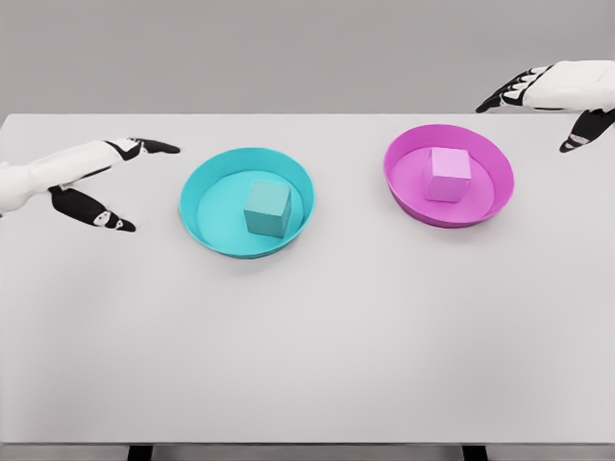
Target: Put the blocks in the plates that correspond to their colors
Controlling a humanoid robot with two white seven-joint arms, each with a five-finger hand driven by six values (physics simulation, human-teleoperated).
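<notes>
A teal block (266,207) sits inside the teal plate (201,192) left of the table's middle. A pink block (449,174) rests in the magenta plate (493,197) at the right. My left hand (125,182) hovers to the left of the teal plate, fingers spread and holding nothing. Up at the far right, my right hand (543,106) floats above and beyond the magenta plate, fingers also spread and empty.
The white table (307,346) stretches wide in front of both plates. Its front edge runs along the bottom of the view, with two dark legs showing beneath.
</notes>
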